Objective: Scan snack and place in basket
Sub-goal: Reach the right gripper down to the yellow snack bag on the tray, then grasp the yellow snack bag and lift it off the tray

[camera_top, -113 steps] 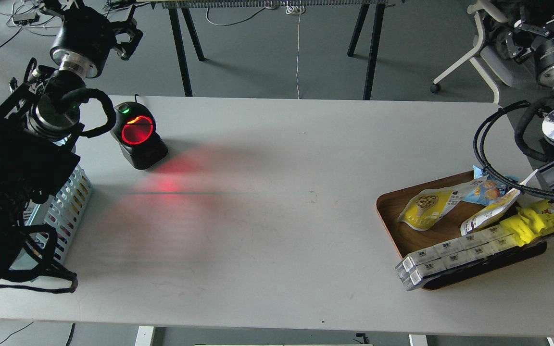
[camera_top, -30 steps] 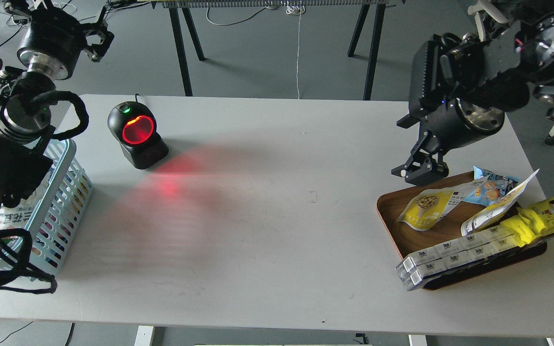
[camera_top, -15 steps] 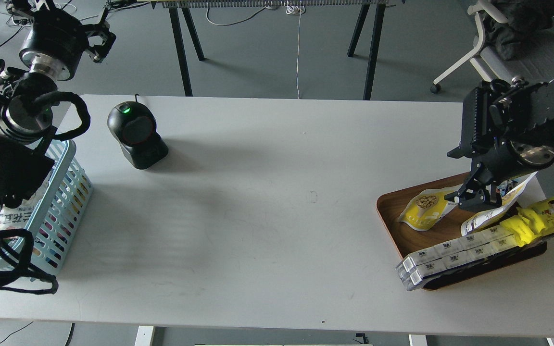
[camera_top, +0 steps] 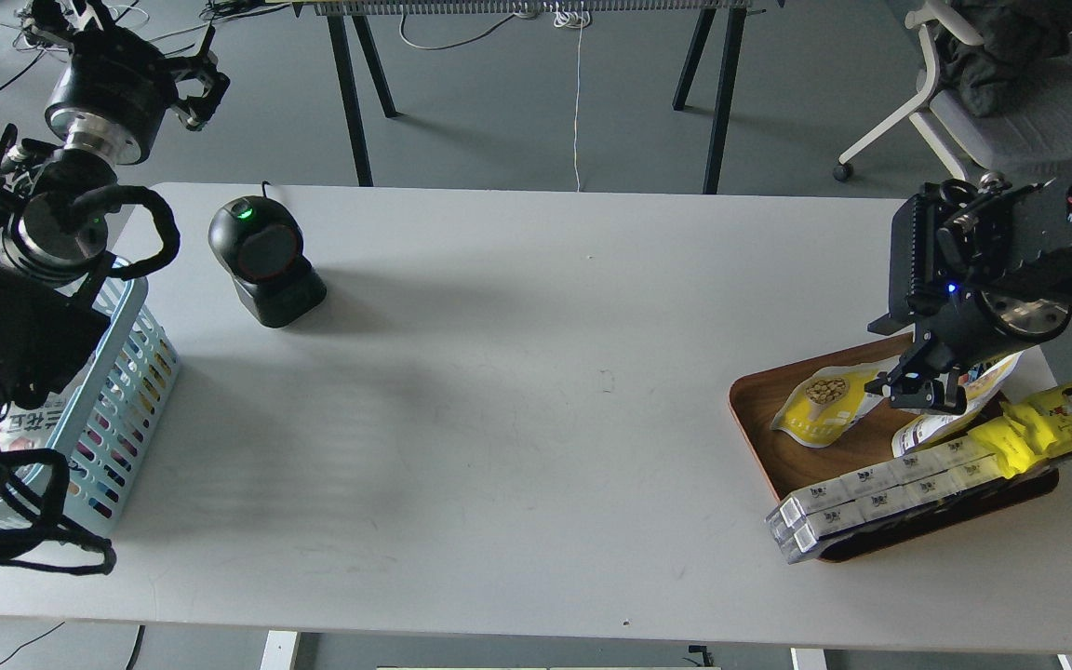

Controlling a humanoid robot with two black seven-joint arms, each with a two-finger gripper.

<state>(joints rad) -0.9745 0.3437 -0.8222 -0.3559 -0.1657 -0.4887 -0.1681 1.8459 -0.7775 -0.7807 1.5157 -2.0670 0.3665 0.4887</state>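
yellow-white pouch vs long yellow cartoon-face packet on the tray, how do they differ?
The snack pouch is short and shows beige balls; the long yellow packet is slim and shows a cartoon face. The pouch lies inside the wooden tray, at its left; the packet sticks out past the tray's right edge. Both are yellow and lie flat.
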